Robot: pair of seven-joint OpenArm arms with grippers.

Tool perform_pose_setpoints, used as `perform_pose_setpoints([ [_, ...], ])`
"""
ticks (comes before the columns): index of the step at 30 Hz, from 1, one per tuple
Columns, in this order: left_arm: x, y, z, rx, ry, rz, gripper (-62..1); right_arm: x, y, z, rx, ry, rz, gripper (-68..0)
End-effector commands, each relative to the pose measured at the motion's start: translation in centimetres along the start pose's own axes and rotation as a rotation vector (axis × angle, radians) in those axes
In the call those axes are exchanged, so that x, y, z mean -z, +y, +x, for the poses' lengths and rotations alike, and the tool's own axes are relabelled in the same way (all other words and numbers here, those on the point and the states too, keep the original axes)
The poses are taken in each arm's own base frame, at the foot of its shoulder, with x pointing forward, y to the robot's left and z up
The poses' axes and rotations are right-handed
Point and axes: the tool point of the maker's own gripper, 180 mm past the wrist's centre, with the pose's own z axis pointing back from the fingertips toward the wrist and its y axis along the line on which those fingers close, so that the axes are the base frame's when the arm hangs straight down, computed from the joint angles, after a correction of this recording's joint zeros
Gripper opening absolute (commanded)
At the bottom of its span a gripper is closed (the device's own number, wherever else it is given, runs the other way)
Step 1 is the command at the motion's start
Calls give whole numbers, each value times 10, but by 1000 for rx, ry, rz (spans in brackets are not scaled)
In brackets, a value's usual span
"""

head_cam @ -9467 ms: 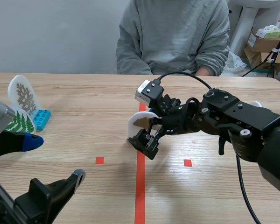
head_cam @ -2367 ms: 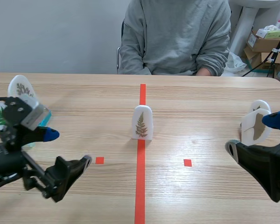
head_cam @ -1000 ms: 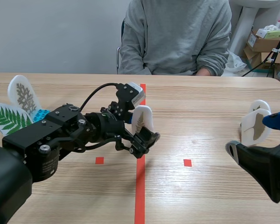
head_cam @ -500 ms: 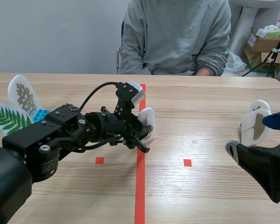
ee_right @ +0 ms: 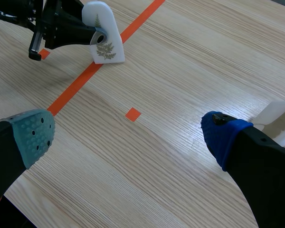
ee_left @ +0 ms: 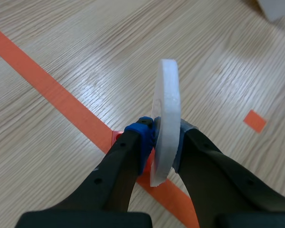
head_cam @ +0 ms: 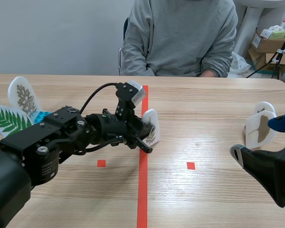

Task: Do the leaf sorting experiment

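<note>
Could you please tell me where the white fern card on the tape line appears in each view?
Scene view: the card sits mid-table, clamped in the left gripper.
Left wrist view: the card is edge-on between that gripper's fingers.
Right wrist view: the card is far ahead of the right gripper, fern side showing.
Shared landmark: the orange tape line under the card.

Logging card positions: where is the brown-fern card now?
In the scene view, the brown-fern card is at mid-table on the orange-red centre line, clamped in the left gripper.
</note>
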Motion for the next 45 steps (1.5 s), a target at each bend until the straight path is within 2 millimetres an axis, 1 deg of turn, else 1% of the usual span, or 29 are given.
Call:
perform_pose_setpoints([
  [1,-9,1,16,-31,-73,-12,-558,1,-1,9,-13,-33,9,-33],
  [4,-24,-1,16,-85,-105,-18,-558,1,-1,9,-13,-33,9,-33],
  [8,-51,-4,3,-114,-107,13,-559,1,-1,9,-13,-33,9,-33],
  [13,-94,-3,-7,-159,-155,102,-569,1,-1,9,-13,-33,9,-33],
  [17,-132,6,-15,-197,-195,204,-569,1,-1,9,-14,-33,9,-33],
  [19,-151,13,-18,-216,-221,259,-569,1,-1,9,-14,-33,9,-33],
  [22,-179,29,-27,-245,-251,352,-569,1,-1,9,-14,-33,9,-33],
  [25,-206,54,-37,-259,-250,485,-569,1,-1,9,-14,-33,9,-33],
  [29,-235,84,-40,-252,-261,635,-569,1,-1,9,-14,-32,9,-33],
  [31,-243,95,-40,-239,-254,691,-569,1,-1,9,-14,-33,9,-33],
  [33,-246,102,-43,-217,-233,718,-569,1,-1,9,-14,-33,9,-33],
  [38,-246,116,-59,-219,-184,746,-569,1,-1,9,-14,-33,9,-33],
  [45,-244,128,-79,-252,-151,769,-569,1,-1,9,-14,-32,9,-33],
])
